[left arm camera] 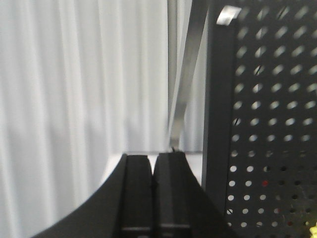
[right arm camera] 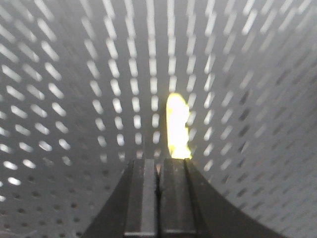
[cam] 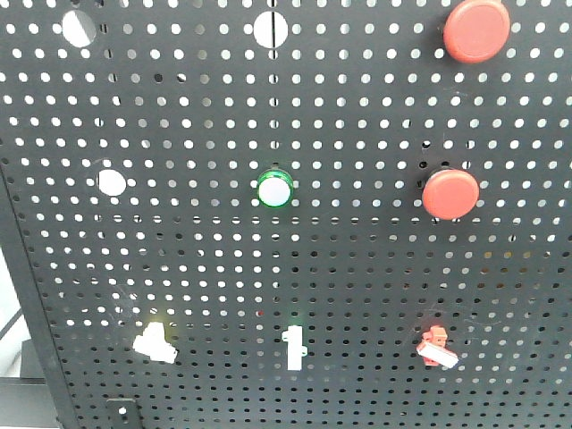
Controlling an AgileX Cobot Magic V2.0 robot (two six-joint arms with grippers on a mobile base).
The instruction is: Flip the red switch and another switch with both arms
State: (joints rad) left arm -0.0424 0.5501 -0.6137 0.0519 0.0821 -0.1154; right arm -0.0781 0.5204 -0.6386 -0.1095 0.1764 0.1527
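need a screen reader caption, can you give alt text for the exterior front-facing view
A black perforated panel carries three small toggles along its bottom: a cream toggle left, a straight white toggle centre, a white-tipped red switch right. Above are a green-ringed button mid-panel and, at right, an upper red push button and a lower red push button.
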